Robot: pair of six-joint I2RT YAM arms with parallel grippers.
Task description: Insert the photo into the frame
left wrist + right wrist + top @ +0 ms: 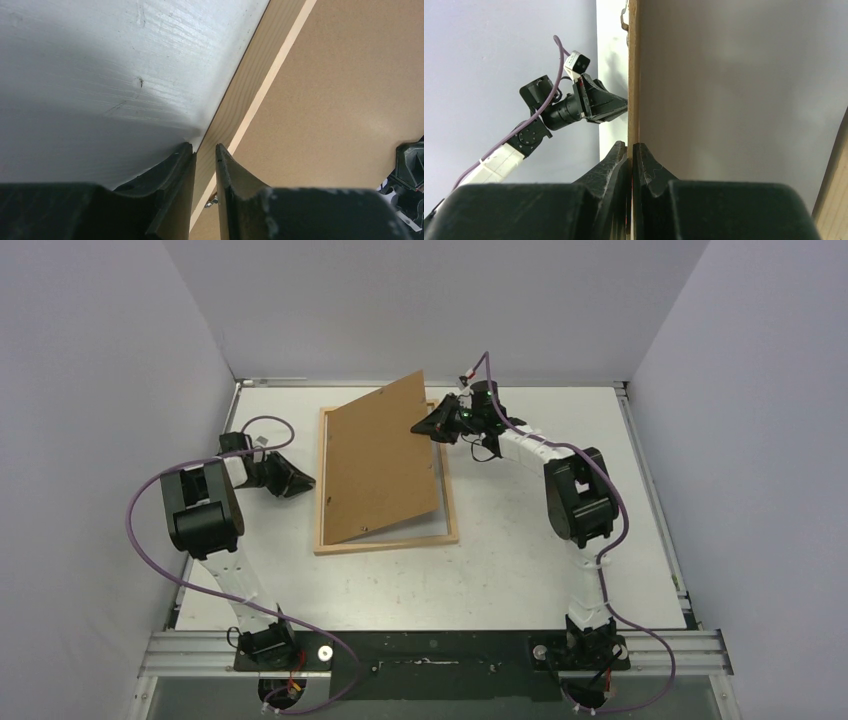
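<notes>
Frame (388, 541): thin light-wood rails, rect., lying flat on white tabletop (520, 560). Matte brown hardboard backing (385, 455) tilts up over it, low edge by frame's near rail. R gripper (425, 427): jaws clenched on backing's raised far corner. L gripper (308, 483) at frame's left rail, narrow gap btwn jaws; can't tell if gripping.

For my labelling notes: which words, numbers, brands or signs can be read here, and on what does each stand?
None can be read. The flat brown hardboard panel, the thin light-wood rectangular frame and the white table show no lettering.
</notes>
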